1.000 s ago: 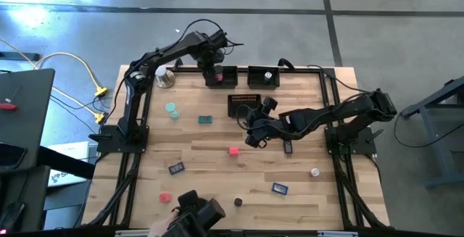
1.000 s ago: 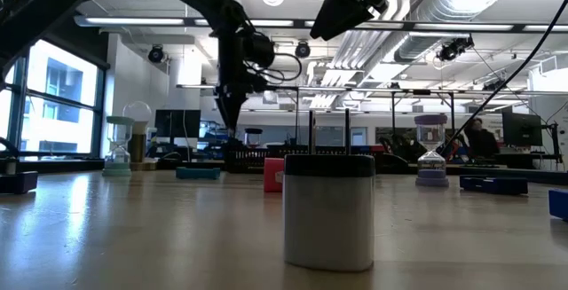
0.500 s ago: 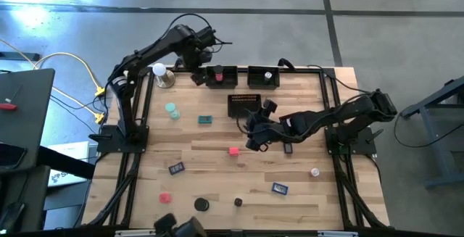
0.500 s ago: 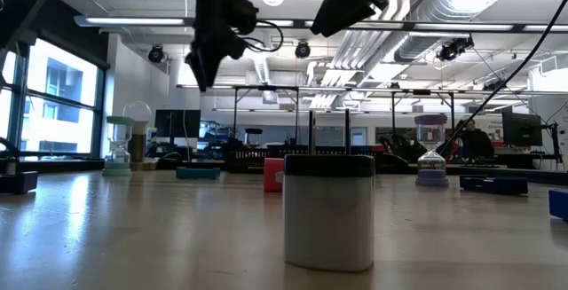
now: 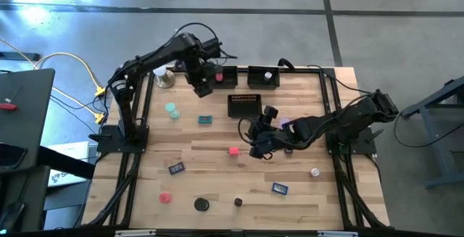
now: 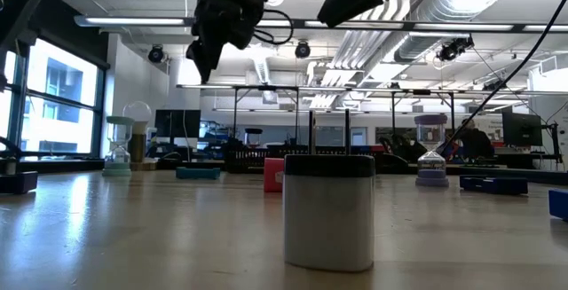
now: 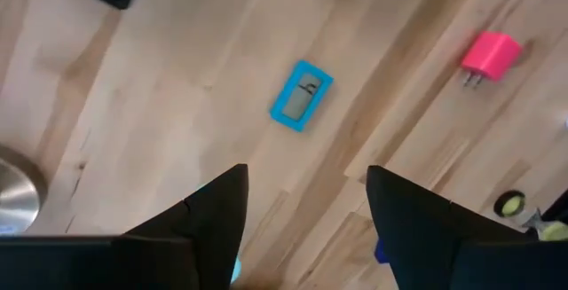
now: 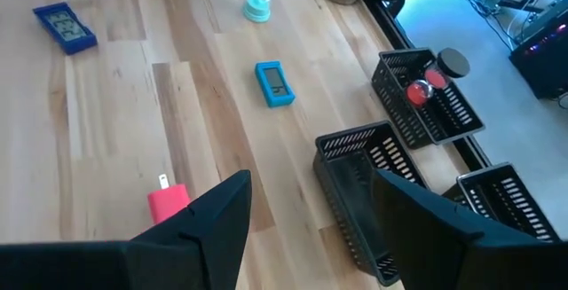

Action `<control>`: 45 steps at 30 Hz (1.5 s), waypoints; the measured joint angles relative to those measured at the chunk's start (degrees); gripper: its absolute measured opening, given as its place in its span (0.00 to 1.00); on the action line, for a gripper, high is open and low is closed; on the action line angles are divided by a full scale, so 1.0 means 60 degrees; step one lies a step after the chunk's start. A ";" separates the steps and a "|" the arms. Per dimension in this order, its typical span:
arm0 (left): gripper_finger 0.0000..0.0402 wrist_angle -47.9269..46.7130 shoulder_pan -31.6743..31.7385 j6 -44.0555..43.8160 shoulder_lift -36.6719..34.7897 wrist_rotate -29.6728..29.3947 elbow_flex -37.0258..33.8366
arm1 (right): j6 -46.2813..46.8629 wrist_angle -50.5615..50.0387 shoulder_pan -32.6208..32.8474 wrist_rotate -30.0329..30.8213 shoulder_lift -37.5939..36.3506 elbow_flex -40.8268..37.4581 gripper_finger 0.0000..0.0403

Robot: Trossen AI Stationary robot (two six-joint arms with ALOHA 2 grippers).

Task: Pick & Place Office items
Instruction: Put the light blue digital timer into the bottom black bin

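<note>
Small office items lie scattered on the wooden table: a teal block [image 5: 206, 119], a pink cube [image 5: 233, 151], a teal hourglass [image 5: 171, 110], dark blue blocks [image 5: 176, 168] [image 5: 280, 188], a red disc [image 5: 165, 198] and a black disc [image 5: 201, 204]. My left gripper [image 5: 201, 86] hangs open, pointing down, high above the table's far left, with the teal block [image 7: 302, 96] far below it. My right gripper [image 5: 259, 147] hovers open above the table's middle, slanting down toward the pink cube [image 8: 169, 203]. Neither gripper holds anything.
Three black mesh trays stand toward the far edge: one [image 5: 221, 76] holding a red and a black piece [image 8: 424, 88], one [image 5: 263, 76] beside it, one [image 5: 245, 104] nearer the middle. A white ball on a metal base [image 5: 165, 77] stands at the far left. A lavender hourglass [image 5: 315, 172] stands at the right.
My left gripper has risen from over the far-left tray, swung toward the table's left and come back toward the near edge, tipping more steeply down; it stays open. My right gripper has drifted a little toward the near edge. A dark shape at the near edge has gone.
</note>
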 joint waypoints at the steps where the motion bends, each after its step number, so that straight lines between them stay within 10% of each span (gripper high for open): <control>1: 0.59 -0.0007 -0.0076 0.0021 0.0000 0.0004 0.0000 | 0.0000 0.0000 0.0043 0.0003 0.0000 0.0000 0.55; 11: 0.82 -0.0018 -0.1105 0.0690 0.0000 -0.0430 -0.0186 | 0.0004 -0.0009 0.0398 0.0001 0.0000 0.0000 0.55; 34: 0.83 0.5131 -0.2167 0.1638 -0.1399 -0.1056 -0.5987 | 0.0754 -0.0790 0.0833 0.0286 -0.0002 -0.0004 0.55; 45: 0.83 0.6357 -0.2127 0.2384 -0.1410 -0.1035 -0.6685 | 0.0747 -0.0759 0.0831 0.0286 -0.0004 -0.0004 0.55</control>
